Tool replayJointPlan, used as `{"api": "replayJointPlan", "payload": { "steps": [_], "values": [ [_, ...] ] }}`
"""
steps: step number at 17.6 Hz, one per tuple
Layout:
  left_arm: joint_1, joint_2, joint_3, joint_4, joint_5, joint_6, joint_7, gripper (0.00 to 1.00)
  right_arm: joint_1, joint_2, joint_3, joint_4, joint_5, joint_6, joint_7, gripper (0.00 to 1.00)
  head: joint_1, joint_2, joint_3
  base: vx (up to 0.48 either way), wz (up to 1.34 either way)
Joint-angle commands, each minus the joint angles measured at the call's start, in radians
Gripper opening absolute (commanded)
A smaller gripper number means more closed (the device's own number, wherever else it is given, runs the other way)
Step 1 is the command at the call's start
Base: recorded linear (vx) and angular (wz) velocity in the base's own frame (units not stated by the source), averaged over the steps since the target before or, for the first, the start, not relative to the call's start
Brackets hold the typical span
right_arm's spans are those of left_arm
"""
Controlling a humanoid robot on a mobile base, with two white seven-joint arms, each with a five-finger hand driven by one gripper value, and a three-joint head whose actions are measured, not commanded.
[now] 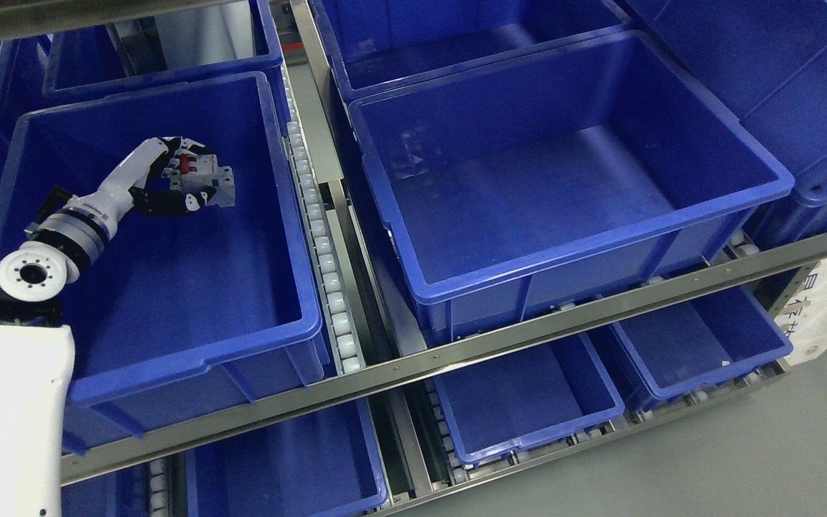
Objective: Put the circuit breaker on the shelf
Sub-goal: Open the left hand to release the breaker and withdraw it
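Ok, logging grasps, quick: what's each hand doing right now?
Left hand: closed on the circuit breaker, inside the blue bin.
Right hand: not in view.

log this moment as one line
left hand | shut on grey red-switched circuit breaker | inside left blue plastic bin | not released

a metal shelf [500, 337] with roller tracks [320, 251] carries blue bins side by side: a left bin [169, 362] and a right bin [571, 258], more bins behind and on the lower level [528, 413].

White label [819, 305] bears Chinese characters; illegible.
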Motion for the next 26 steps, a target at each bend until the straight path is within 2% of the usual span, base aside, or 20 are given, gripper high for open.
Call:
{"api": "replayJointPlan", "payload": {
  "steps": [1, 7, 9, 10, 15, 16, 19, 20, 21, 23, 26],
  "values": [
    [-0.006, 0.068, -0.024, 0.161, -0.006, 0.003, 0.009, 0.24, 0.0, -0.017, 0.02, 0.0, 0.0, 0.232, 0.0, 1.0, 0.0, 0.0, 0.0, -0.007, 0.06],
    [-0.025, 0.049, -0.064, 0.164, -0.006, 0.017, 0.012, 0.62, 0.0, -0.017, 0.02, 0.0, 0.0, 0.232, 0.0, 1.0, 0.0, 0.0, 0.0, -0.006, -0.02],
    [-0.046, 0.051, -0.076, 0.161, -0.006, 0.052, 0.01, 0.78, 0.0, -0.017, 0.02, 0.0, 0.0, 0.232, 0.0, 1.0, 0.0, 0.0, 0.0, 0.0, 0.0],
    [-0.056, 0.051, -0.085, 0.16, -0.006, 0.057, 0.01, 0.81, 0.0, -0.017, 0.02, 0.0, 0.0, 0.232, 0.0, 1.0, 0.0, 0.0, 0.0, 0.0, 0.0],
    [-0.132, 0.026, -0.061, 0.143, 0.006, 0.058, 0.023, 0.94, 0.0, -0.017, 0.02, 0.0, 0.0, 0.232, 0.0, 1.0, 0.0, 0.0, 0.0, -0.004, 0.02],
    [-0.155, -0.009, -0.018, 0.135, 0.009, 0.057, 0.062, 0.97, 0.0, -0.017, 0.02, 0.0, 0.0, 0.232, 0.0, 1.0, 0.0, 0.0, 0.0, -0.018, 0.01],
    [-0.2, -0.192, 0.207, 0.132, 0.053, 0.028, 0.277, 0.99, 0.0, -0.017, 0.02, 0.0, 0.0, 0.232, 0.0, 1.0, 0.0, 0.0, 0.0, -0.053, 0.05],
    [-0.21, -0.257, 0.269, 0.132, 0.096, -0.026, 0.353, 0.99, 0.0, -0.017, 0.02, 0.0, 0.0, 0.232, 0.0, 1.0, 0.0, 0.0, 0.0, -0.064, 0.08],
    [-0.211, -0.289, 0.295, 0.132, 0.131, -0.107, 0.415, 0.99, 0.0, -0.017, 0.02, 0.0, 0.0, 0.232, 0.0, 1.0, 0.0, 0.0, 0.0, -0.073, 0.1],
    [-0.195, -0.307, 0.3, 0.082, 0.149, -0.224, 0.484, 0.99, 0.0, -0.017, 0.02, 0.0, 0.0, 0.232, 0.0, 1.0, 0.0, 0.0, 0.0, -0.081, 0.11],
    [-0.114, -0.327, 0.295, -0.082, 0.152, -0.206, 0.481, 0.99, 0.0, -0.017, 0.02, 0.0, 0.0, 0.232, 0.0, 1.0, 0.0, 0.0, 0.0, -0.095, 0.13]
  ]
}}
